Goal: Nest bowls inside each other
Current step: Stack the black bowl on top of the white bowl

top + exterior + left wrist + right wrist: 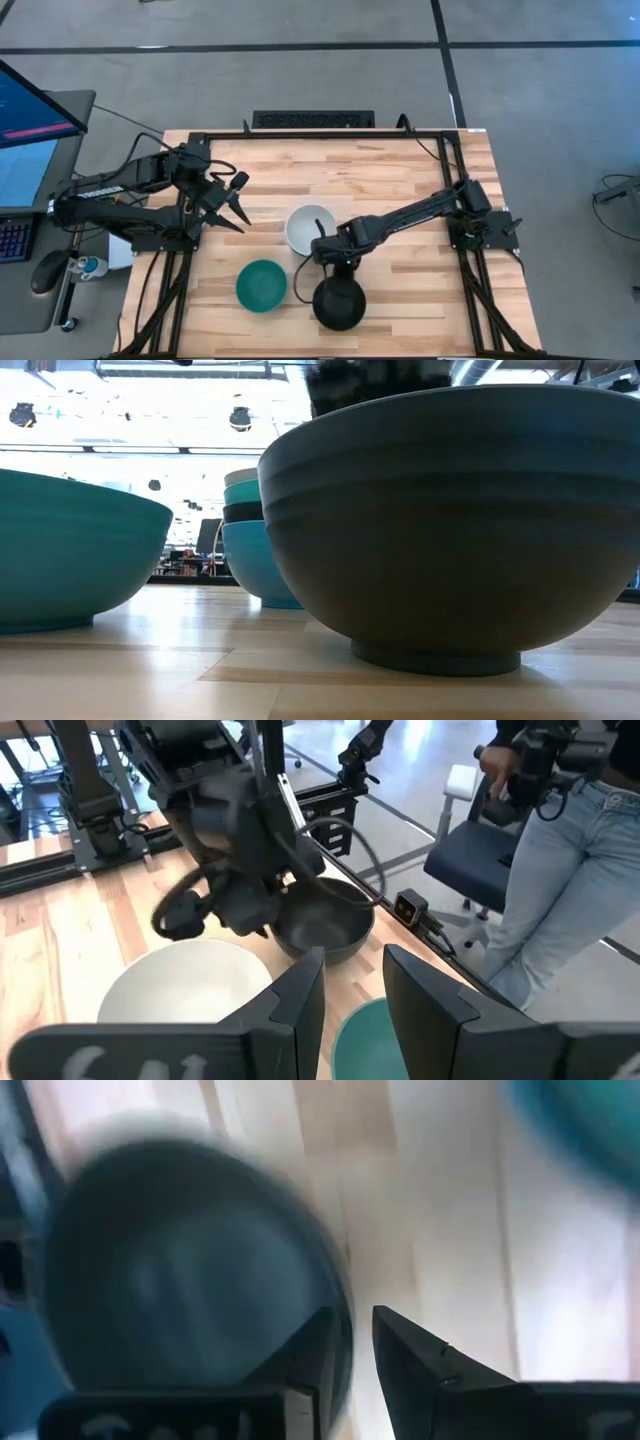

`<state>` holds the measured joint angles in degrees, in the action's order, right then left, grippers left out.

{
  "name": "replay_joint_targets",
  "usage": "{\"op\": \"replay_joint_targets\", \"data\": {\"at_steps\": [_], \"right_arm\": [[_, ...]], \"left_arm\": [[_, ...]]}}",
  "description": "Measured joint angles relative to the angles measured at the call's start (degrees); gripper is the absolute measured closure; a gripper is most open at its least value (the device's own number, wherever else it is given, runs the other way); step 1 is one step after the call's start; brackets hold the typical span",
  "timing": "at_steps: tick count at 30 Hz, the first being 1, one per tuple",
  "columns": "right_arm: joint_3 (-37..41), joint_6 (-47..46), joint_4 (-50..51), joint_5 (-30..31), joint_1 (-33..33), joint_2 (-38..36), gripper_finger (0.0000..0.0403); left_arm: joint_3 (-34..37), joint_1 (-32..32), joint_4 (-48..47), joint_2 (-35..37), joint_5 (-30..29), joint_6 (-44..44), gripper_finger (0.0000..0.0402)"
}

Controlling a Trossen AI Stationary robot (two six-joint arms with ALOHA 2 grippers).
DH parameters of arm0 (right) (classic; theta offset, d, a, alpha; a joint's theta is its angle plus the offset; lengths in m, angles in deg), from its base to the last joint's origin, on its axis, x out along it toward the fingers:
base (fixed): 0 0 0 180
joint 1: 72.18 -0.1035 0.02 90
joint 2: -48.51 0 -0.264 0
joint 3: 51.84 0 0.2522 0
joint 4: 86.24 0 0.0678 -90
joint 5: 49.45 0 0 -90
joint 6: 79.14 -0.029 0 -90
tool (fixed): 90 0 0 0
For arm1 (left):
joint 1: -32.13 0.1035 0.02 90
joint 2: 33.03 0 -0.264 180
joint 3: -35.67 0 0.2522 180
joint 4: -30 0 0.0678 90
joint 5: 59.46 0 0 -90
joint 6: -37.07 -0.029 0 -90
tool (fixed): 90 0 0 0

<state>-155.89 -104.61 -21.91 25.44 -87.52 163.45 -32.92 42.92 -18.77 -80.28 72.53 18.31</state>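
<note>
The black bowl [338, 305] [440, 520] stands on its foot near the table's near edge. My right gripper [335, 262] [358, 1355] is open above its far rim, one finger inside the rim [345, 1325] and one outside; no touch shows. The dark teal bowl [262, 285] [70, 550] stands to the black bowl's left. Behind them is a nested stack [310, 228] [250, 540]: white on top, then light cyan, black, and blue on the table. My left gripper [238, 200] [355, 970] waits open, left of the stack.
A black frame rail [455, 190] runs round the table's edges. A monitor [30, 120] and a desk stand left of the table. A person in jeans [560, 870] stands beside an office chair beyond the near right corner. Bare wood [420, 280] lies right of the bowls.
</note>
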Motion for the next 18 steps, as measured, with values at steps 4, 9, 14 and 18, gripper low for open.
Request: {"op": "replay_joint_targets", "data": {"at_steps": [4, 9, 14, 18], "right_arm": [[-0.22, -0.21, -1.85, -3.76, -0.4, 2.7, 0.0308], [-0.2, 0.31, -0.98, -2.51, -0.28, 4.0, 0.0308], [-0.41, 1.3, 0.46, 0.27, -0.35, 4.32, 0.0337], [-0.98, 2.96, -0.6, 0.49, -0.82, 4.18, 0.0388]], "left_arm": [[0.0, 0.0, 0.28, 0.0, -0.01, 0.48, 0.0306], [0.0, 0.0, 0.82, 0.0, -0.32, 1.3, 0.0306], [-0.03, 0.11, 2.49, 0.14, -0.36, 2.08, 0.0306], [-0.05, 0.31, 2.99, 0.2, -0.72, 2.74, 0.0306]]}}
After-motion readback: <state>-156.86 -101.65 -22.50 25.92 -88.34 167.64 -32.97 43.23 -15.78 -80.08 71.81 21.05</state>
